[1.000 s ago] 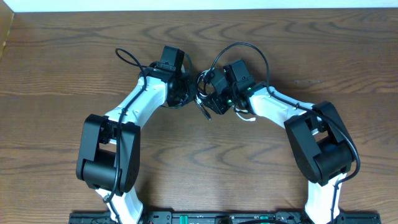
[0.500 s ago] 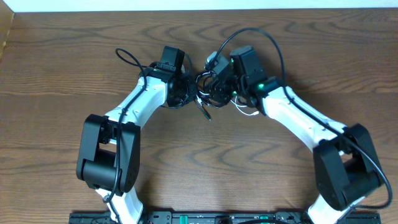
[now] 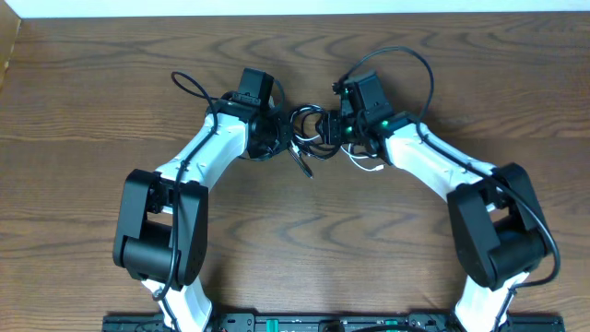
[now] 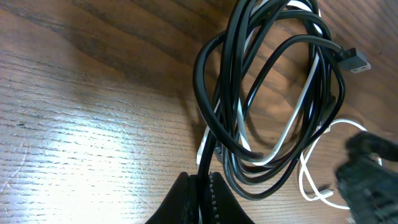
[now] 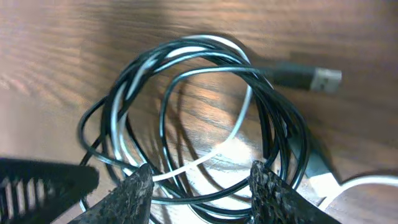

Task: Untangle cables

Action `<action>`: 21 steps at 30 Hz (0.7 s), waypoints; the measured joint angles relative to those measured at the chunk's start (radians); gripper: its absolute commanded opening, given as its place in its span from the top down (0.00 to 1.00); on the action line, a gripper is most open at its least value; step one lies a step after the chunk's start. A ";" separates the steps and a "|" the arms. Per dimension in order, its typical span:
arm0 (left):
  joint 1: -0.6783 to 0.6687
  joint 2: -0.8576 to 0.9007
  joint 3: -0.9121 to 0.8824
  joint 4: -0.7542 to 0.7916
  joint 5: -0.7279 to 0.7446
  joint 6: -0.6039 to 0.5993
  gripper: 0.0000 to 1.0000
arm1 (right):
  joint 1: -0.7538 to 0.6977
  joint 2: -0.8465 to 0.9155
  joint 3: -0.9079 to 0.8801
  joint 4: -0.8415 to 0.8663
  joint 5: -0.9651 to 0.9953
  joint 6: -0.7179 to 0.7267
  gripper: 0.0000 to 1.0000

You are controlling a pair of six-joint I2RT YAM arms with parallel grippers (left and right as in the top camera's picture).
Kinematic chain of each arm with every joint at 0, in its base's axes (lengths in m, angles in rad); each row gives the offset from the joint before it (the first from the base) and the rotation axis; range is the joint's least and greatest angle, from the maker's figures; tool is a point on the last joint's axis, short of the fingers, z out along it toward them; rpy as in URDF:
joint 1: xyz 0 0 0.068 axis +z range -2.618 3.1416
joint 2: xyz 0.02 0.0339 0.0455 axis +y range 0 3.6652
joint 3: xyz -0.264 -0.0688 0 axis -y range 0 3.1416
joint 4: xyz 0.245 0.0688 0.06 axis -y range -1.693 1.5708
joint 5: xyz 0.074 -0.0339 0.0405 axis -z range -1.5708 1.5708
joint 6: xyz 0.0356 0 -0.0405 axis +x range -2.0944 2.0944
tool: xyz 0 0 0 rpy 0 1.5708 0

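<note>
Two grippers meet at a black-and-white cable tangle.

Overhead: the tangle (image 3: 309, 136) lies on the table (image 3: 92, 111) toward 12 o'clock, between the left gripper (image 3: 279, 138) and the right gripper (image 3: 332, 129). Left wrist: the fingers (image 4: 186, 202) are pressed together at 6 o'clock, pinching the black cable (image 4: 196, 81); the white cable (image 4: 309, 109) threads its loops, with a plug (image 4: 353, 60) at 2 o'clock. Right wrist: the fingers (image 5: 134, 193) are spread apart, straddling the coil's 6 o'clock edge.

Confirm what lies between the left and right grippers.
Tangled coil of thin black and white cables, shown overhead; left gripper pinches a black strand, open right gripper straddles it.
</note>
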State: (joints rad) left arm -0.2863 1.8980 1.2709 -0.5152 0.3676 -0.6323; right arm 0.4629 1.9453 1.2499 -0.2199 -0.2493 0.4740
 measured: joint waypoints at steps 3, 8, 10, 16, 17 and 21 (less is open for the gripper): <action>0.000 0.000 0.000 0.000 0.000 0.000 0.92 | 0.000 0.021 0.000 0.000 0.003 0.102 0.53; 0.000 0.000 0.000 0.000 0.000 0.000 0.92 | 0.000 0.052 0.000 0.031 -0.005 0.181 0.52; 0.000 0.000 0.000 -0.001 0.000 0.000 0.92 | 0.000 0.060 0.000 0.051 -0.013 0.198 0.52; 0.000 0.000 0.000 -0.001 0.000 0.000 0.92 | 0.001 0.064 0.000 0.097 -0.031 0.227 0.53; 0.000 0.000 0.000 -0.001 0.000 0.000 0.92 | 0.001 0.069 0.000 0.106 -0.034 0.229 0.54; 0.000 0.000 0.000 -0.001 0.000 0.000 0.92 | 0.002 0.098 0.000 0.113 -0.041 0.235 0.56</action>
State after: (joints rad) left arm -0.2863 1.8980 1.2709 -0.5159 0.3676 -0.6319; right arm 0.4644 2.0438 1.2499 -0.1074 -0.2901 0.7086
